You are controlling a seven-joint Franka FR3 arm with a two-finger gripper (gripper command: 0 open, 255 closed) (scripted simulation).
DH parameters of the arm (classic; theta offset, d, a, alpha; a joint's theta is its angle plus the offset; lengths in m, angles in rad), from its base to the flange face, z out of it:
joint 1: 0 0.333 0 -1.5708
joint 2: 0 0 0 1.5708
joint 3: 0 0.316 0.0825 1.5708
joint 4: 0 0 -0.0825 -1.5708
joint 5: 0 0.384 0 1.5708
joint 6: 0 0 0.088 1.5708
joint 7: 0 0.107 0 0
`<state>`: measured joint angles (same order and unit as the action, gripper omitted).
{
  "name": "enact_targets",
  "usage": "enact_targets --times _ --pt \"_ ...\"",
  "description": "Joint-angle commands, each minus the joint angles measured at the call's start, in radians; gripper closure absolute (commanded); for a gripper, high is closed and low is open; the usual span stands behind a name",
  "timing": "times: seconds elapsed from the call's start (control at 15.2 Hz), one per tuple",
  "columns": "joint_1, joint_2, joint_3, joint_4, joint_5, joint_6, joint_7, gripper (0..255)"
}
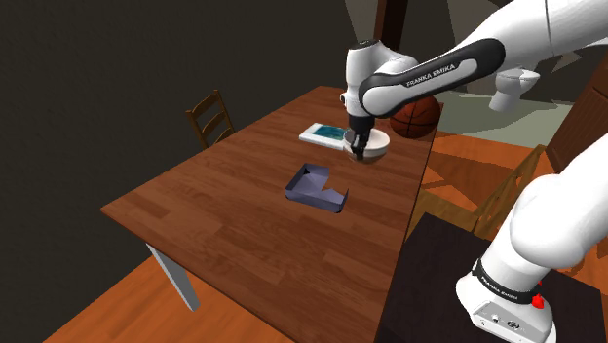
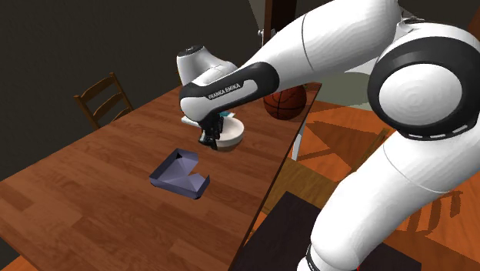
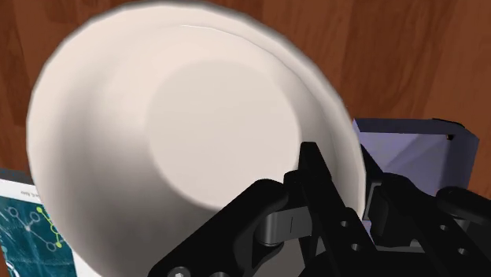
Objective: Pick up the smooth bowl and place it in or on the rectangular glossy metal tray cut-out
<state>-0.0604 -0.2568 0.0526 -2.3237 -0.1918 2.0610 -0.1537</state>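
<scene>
We see the white bowl (image 1: 378, 146) (image 2: 235, 131) (image 3: 189, 134) near the desk's far end in the shoulder view, close to the edge on that view's right. Its inside is smooth and plain. The claw (image 1: 357, 151) (image 2: 209, 140) (image 3: 350, 197) is clamped narrow on the bowl's rim: in the wrist view one black finger (image 3: 315, 181) sits inside the wall and the other outside it, with the rim pinched between them. We cannot tell whether the bowl's base rests on the wood or hangs just above it.

Just beside the bowl, on its far side, lies a flat white card with a teal print (image 1: 323, 133) (image 3: 23, 228). Nearer the camera and apart from the bowl sits the blue-grey L-shaped tray (image 1: 336, 203) (image 2: 188, 189) (image 3: 409, 149), with low walls, flat on the brown wooden desk (image 1: 214, 214) (image 2: 92, 200) (image 3: 393, 47).

On the desk's far end, behind the arm, we see a basketball (image 1: 417, 117) (image 2: 285, 102). A wooden chair (image 1: 211, 117) (image 2: 104, 100) stands at the desk's far side.
</scene>
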Motion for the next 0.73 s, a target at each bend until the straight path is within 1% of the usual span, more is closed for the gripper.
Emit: enact_targets --times 0.0,0.33,0.66 --pt "0.020 0.047 0.032 0.056 0.007 -0.017 0.047 255" --pt "0.061 0.175 0.092 0.210 0.007 -0.061 0.144 255" --pt "0.106 0.319 0.140 0.393 -0.011 -0.120 0.236 255"
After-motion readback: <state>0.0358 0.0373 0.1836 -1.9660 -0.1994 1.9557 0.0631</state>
